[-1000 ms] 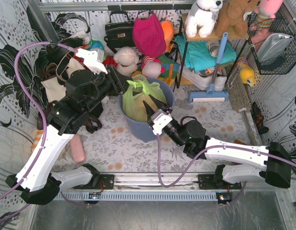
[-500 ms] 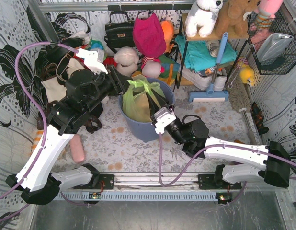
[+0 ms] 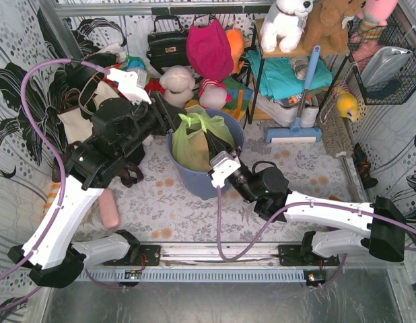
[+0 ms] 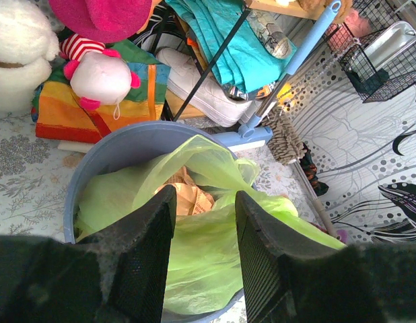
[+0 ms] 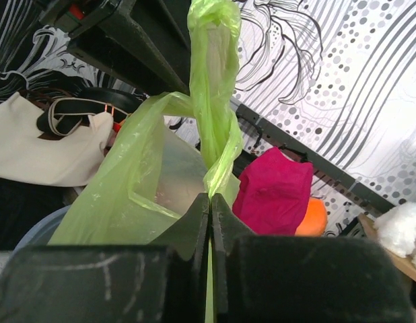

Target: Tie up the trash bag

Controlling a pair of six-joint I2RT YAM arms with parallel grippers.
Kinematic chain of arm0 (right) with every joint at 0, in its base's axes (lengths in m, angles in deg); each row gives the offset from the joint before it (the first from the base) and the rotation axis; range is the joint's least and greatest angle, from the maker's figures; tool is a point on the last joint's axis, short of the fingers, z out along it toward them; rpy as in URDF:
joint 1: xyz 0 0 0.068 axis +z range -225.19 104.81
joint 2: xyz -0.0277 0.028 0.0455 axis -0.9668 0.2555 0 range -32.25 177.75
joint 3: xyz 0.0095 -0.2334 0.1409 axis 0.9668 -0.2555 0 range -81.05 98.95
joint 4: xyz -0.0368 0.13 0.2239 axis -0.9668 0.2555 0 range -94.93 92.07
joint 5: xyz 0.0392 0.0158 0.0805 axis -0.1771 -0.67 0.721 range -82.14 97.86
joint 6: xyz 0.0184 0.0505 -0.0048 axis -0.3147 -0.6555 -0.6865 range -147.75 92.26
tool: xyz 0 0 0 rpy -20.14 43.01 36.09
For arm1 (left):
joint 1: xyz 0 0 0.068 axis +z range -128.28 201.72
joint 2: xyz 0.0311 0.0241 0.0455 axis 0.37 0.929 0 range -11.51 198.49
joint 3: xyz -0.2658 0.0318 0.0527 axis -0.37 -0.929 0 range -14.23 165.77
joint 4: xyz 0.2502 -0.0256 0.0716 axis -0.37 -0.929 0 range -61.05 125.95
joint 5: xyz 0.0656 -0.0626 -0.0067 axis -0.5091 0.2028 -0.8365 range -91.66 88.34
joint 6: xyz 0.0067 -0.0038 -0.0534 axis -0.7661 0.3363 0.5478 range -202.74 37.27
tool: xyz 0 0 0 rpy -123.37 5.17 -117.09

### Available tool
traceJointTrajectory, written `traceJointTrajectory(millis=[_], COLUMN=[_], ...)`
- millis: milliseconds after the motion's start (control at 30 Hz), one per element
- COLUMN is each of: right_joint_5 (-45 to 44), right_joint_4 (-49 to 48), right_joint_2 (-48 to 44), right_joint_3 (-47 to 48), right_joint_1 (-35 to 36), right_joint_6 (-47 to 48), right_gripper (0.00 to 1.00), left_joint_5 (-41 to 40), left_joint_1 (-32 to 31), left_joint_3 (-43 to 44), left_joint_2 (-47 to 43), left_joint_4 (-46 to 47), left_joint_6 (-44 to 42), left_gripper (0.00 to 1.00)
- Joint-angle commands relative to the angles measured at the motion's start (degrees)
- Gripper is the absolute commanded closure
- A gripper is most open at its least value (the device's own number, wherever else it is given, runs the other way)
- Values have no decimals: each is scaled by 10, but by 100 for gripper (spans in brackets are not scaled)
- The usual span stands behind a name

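The right gripper is clamped on a twisted handle of the trash bag, which sits in the blue-grey bin. Beyond, the left gripper hangs parted and empty. The film looks light, limp and slippery; gathered handles likely hold best.

Top camera sitting above and behind arm bases, looking down on whole table, bin near centre, far off. Left wrist camera looking down past left fingers into bin, close. Right wrist camera looking up along right fingers, very close on bag, wall behind. All 3 views sharing bag.
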Motion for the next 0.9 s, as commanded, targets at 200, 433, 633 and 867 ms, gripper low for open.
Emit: traceJointTrajectory(millis=[200,433,633,867], right_joint_5=[28,26,16,-9], right_joint_4=[-45,-128,-201,-310], right_joint_2=[33,90,147,211], right_joint_3=[28,56,83,108], right_joint_1=[3,2,-10,-33], right_joint_6=[-99,-109,-101,-83], right_gripper=[100,100,100,100], left_joint_5=[11,22,26,26], left_joint_1=[-2,-2,-2,-1], left_joint_3=[-4,-3,-1,-2], left_joint_2=[-6,-1,2,-1], left_joint_4=[9,10,9,4], left_joint_6=[-1,0,1,2], left_gripper=[51,51,51,51])
